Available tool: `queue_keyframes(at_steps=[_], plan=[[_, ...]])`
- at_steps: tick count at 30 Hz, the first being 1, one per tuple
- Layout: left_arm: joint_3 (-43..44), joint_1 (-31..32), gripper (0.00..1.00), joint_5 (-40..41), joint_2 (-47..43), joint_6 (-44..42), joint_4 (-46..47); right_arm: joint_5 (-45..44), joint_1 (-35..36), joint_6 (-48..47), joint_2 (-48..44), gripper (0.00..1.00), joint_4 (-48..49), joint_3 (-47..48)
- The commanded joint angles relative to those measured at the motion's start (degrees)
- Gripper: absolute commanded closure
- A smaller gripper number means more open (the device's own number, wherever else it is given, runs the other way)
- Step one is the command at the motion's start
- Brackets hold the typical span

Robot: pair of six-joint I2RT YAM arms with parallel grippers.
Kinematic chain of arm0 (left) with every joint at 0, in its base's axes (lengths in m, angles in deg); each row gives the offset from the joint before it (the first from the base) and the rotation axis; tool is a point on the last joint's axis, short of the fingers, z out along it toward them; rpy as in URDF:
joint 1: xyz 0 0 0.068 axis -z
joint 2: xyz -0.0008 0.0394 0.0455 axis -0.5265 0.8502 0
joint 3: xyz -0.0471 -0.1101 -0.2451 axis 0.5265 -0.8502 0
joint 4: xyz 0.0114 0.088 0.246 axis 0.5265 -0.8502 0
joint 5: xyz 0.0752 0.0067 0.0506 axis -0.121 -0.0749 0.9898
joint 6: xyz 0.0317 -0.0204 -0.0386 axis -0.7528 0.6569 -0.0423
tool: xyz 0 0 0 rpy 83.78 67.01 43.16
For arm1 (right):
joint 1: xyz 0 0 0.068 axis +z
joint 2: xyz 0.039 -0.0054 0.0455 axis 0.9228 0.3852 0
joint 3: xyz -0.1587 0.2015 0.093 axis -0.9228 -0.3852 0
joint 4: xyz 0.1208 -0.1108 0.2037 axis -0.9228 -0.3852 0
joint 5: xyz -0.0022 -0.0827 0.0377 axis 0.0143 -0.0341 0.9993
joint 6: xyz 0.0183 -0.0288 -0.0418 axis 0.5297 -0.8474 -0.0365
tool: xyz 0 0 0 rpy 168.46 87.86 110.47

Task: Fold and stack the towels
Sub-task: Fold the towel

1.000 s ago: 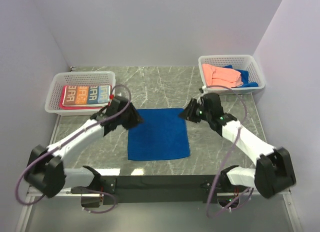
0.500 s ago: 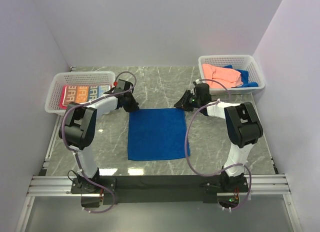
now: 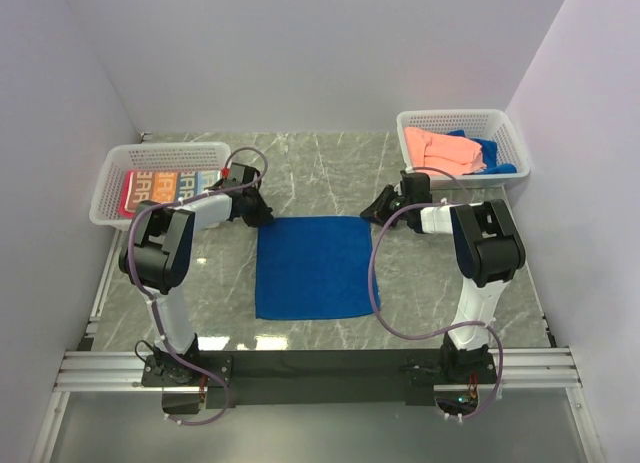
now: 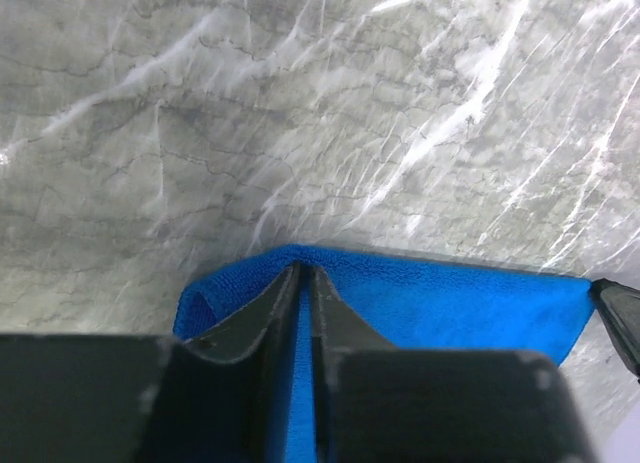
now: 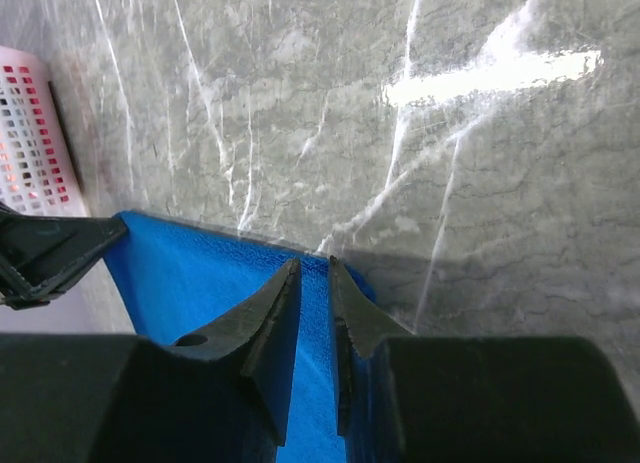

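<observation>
A deep blue towel point(image 3: 315, 268) lies flat and square in the middle of the table. My left gripper point(image 3: 262, 217) sits at its far left corner. In the left wrist view that gripper point(image 4: 303, 270) is shut on the towel point(image 4: 450, 303), and the cloth edge bunches up around the tips. At the far right corner my right gripper point(image 3: 372, 213) rests low on the table. In the right wrist view its jaws point(image 5: 313, 263) stand narrowly apart with the blue towel point(image 5: 190, 273) between them. A printed orange/blue towel point(image 3: 172, 188) lies folded in the left basket.
A white mesh basket point(image 3: 110, 188) stands at the far left. Another basket point(image 3: 505, 128) at the far right holds a salmon towel point(image 3: 440, 148) and a blue one point(image 3: 492, 153). White walls close in the table on three sides.
Both arms reached further out to the towel's far corners and lowered. The left jaws closed on the left corner. The right jaws narrowed on the right corner. The towel has not shifted.
</observation>
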State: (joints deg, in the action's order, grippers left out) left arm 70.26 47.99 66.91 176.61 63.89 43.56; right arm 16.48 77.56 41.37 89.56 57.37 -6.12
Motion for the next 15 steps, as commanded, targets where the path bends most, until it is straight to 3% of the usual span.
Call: queue_keyframes(at_steps=[1,6,15], plan=[[-0.87,-0.94,0.82,0.0,-0.81,-0.41,-1.32,-2.88,-1.08,-2.5,-2.08,0.75,-0.82,0.14],[3.07,-0.85,0.64,-1.14,-4.15,-3.48,-5.45,-2.88,-1.08,-9.36,-6.47,0.75,-9.08,3.57],[10.11,-0.85,0.25,3.78,-11.54,-14.54,-16.17,-5.96,-0.38,-34.13,-7.72,0.67,-34.3,17.09]])
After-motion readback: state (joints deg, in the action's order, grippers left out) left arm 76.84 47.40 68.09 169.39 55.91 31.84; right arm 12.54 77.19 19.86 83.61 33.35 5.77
